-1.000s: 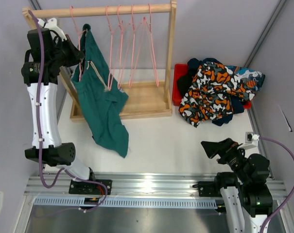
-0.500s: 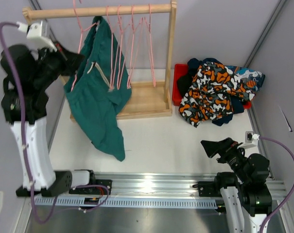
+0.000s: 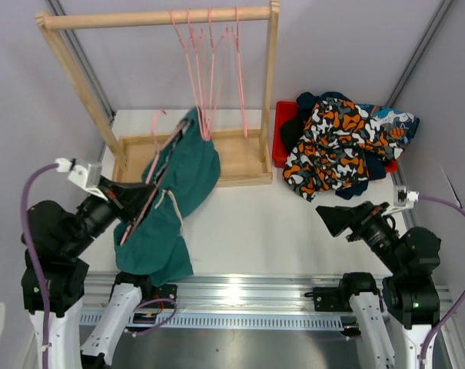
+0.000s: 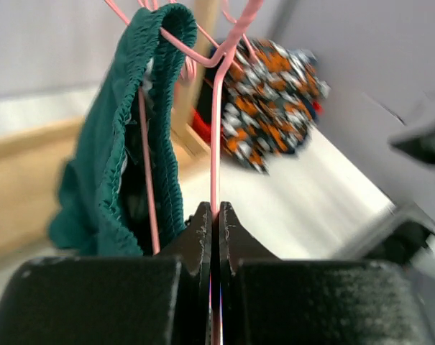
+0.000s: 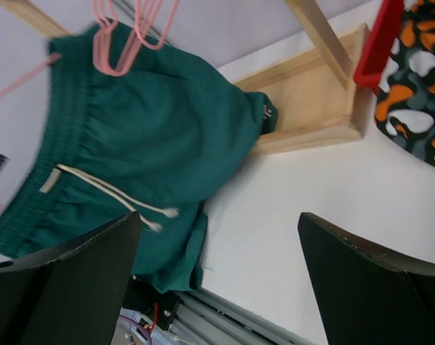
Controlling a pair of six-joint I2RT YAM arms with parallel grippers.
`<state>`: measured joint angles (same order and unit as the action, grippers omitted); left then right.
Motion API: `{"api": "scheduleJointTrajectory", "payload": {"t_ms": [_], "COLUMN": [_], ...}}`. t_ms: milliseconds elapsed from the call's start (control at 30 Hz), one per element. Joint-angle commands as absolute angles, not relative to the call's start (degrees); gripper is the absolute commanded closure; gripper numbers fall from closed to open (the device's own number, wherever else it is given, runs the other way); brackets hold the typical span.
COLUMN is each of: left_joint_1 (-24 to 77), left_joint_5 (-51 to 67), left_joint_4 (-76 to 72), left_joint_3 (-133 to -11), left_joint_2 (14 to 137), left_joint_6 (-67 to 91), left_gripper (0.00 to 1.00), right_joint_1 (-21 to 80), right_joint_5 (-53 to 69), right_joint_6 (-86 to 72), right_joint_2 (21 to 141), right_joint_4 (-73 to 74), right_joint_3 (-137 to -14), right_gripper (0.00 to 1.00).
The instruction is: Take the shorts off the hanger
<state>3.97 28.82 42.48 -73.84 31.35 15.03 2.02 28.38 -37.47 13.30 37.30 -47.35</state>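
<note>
The teal-green shorts (image 3: 180, 178) hang on a pink hanger (image 3: 161, 143) that is off the rack rod (image 3: 155, 17) and held high over the table's near left. My left gripper (image 3: 146, 195) is shut on the hanger's wire (image 4: 216, 144); in the left wrist view the gripper (image 4: 216, 210) pinches it beside the shorts' waistband (image 4: 124, 151). My right gripper (image 3: 338, 219) is open and empty at the near right. In its wrist view the gripper (image 5: 217, 277) faces the teal shorts (image 5: 152, 144). The camo-patterned shorts (image 3: 336, 138) top a pile with other pairs.
Four empty pink hangers (image 3: 210, 69) remain on the wooden rack, whose base (image 3: 240, 157) sits at the back. A red tray (image 3: 281, 138) under the pile stands at the back right. The rack's left post (image 3: 82, 84) slopes near my left arm.
My left arm swung down and toward the near edge, pulling the hanger with the teal shorts off the rod. The right gripper shifted slightly.
</note>
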Motion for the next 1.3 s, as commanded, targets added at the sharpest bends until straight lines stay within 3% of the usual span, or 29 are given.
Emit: {"api": "scheduleJointTrajectory", "payload": {"t_ms": [0,333,633,1033,1133,1267], "left_joint_1": [8.33,19.51,20.48,20.48,20.48,20.48], "left_joint_5": [39.69,55.19,53.88,50.80,49.23,48.87], "left_joint_4": [34.98,31.91,32.34,34.80,35.85,35.69], "left_joint_3": [-69.09,-84.63,-91.14,-94.30,-96.41,-98.26], "left_joint_2": [30.24,40.07,45.17,47.63,49.30,51.33], "left_joint_6": [16.52,21.97,22.85,20.57,19.60,19.77], "left_gripper": [1.00,1.00,1.00,1.00,1.00,1.00], "right_joint_1": [1.85,1.93,6.94,11.78,14.84,31.83], "right_joint_5": [33.92,38.76,34.11,32.42,36.38,30.26], "right_joint_6": [-36.65,-37.88,-35.69,-36.90,-40.86,-35.88], "right_joint_2": [18.62,29.44,35.06,33.93,34.10,36.47], "right_joint_4": [28.05,14.16,9.67,5.02,-2.36,-0.28], "right_joint_3": [-51.67,-55.20,-55.81,-50.55,-46.06,-46.31], "right_gripper": [0.01,0.00,0.01,0.01,0.01,0.01]}}
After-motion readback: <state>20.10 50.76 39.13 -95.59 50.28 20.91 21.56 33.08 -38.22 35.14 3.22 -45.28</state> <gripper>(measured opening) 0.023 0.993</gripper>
